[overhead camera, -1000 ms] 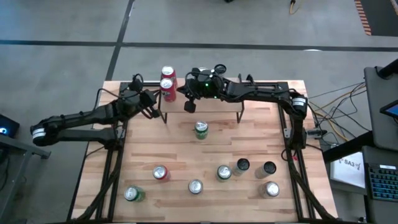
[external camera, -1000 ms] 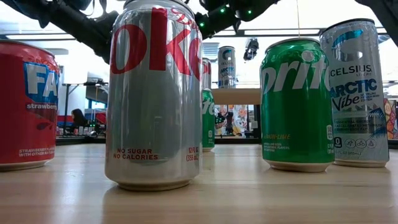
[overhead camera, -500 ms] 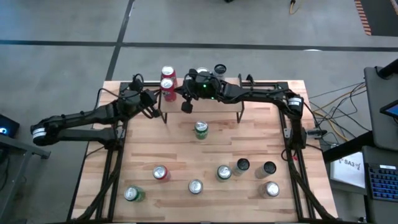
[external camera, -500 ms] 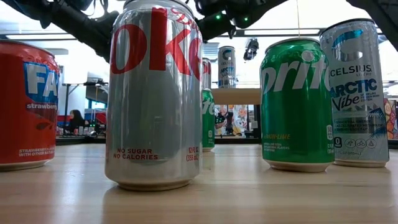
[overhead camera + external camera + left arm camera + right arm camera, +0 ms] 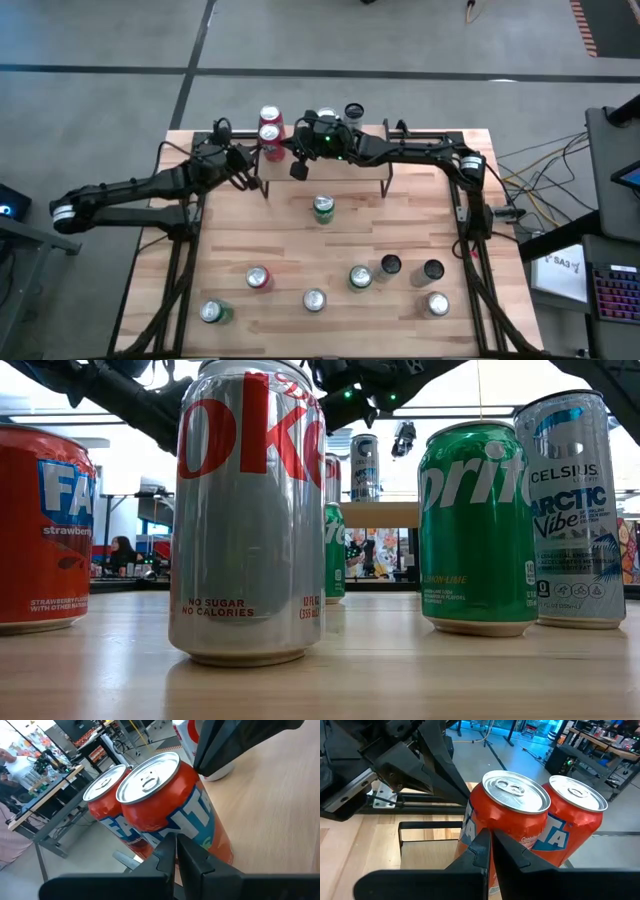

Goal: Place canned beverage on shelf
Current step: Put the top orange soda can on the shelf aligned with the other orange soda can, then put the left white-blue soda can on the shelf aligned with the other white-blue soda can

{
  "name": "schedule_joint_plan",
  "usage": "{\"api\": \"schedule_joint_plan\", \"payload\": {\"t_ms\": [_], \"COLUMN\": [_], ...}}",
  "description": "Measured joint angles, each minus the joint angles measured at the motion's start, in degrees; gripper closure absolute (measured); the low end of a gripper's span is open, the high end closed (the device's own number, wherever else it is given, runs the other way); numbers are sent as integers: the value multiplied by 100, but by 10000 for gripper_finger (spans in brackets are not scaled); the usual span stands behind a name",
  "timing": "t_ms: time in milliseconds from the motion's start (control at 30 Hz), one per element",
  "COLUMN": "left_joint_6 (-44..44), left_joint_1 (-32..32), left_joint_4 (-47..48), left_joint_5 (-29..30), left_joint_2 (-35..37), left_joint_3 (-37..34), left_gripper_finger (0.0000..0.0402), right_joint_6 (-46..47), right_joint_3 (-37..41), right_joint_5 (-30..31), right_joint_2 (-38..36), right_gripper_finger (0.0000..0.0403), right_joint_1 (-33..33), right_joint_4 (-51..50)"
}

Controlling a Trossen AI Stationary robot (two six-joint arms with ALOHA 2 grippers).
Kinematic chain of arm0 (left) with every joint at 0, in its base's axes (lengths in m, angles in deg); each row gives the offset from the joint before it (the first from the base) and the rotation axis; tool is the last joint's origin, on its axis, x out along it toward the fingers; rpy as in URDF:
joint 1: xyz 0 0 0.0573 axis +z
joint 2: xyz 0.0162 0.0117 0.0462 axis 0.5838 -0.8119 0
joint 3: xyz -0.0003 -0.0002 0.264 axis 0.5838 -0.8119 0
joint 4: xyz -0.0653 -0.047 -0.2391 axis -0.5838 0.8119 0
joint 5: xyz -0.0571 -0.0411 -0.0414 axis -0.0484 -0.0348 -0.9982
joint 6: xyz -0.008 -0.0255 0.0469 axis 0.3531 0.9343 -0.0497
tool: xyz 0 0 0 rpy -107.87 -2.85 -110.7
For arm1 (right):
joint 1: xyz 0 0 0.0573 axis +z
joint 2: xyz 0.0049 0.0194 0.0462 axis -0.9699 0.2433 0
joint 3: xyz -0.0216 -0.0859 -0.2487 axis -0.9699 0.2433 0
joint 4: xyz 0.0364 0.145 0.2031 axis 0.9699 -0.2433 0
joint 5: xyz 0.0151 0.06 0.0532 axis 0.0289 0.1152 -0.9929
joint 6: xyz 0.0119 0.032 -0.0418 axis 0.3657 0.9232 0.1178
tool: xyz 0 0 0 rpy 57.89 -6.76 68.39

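Looking down on the table, we note both grippers closed and empty at the far edge, by the shelf [image 5: 325,160]. The left gripper [image 5: 247,170] sits just off the shelf's left end, its fingers [image 5: 176,851] pressed together and aimed at two red Fanta cans [image 5: 270,128] — both upright, touching each other, on the shelf's far left corner. The right gripper [image 5: 298,170] hangs over the shelf's left part, close beside the same pair, jaws likewise pinched together with nothing between them.

More cans on the shelf's far edge — a silver-topped can [image 5: 326,117] and a dark-topped can [image 5: 353,111].

Down on the tabletop [image 5: 290,235] we count loose cans: a green can [image 5: 323,207] just near of the shelf, then a near row that includes a Diet Coke can [image 5: 248,510], a Sprite can [image 5: 477,525], a Celsius can [image 5: 573,510] and a strawberry Fanta can [image 5: 45,525], all upright.
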Motion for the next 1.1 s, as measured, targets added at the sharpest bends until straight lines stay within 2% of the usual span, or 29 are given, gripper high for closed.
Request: {"api": "schedule_joint_plan", "payload": {"t_ms": [367, 633, 1100], "left_joint_6": [38, 509, 1469], "left_joint_1": [0, -94, -1417], "left_joint_4": [21, 117, 17], "left_joint_5": [31, 39, -140], "left_joint_2": [62, 422, 615], "left_joint_3": [0, -2, -2], "left_gripper_finger": [402, 402, 402], "right_joint_6": [17, 21, 27], "right_joint_3": [0, 0, -2], "right_joint_5": [1, 0, -10], "right_joint_2": [-48, -232, -880], "right_gripper_finger": [394, 394, 394], "right_joint_1": [0, 78, 434], "right_joint_4": [-77, -332, -1620]}}
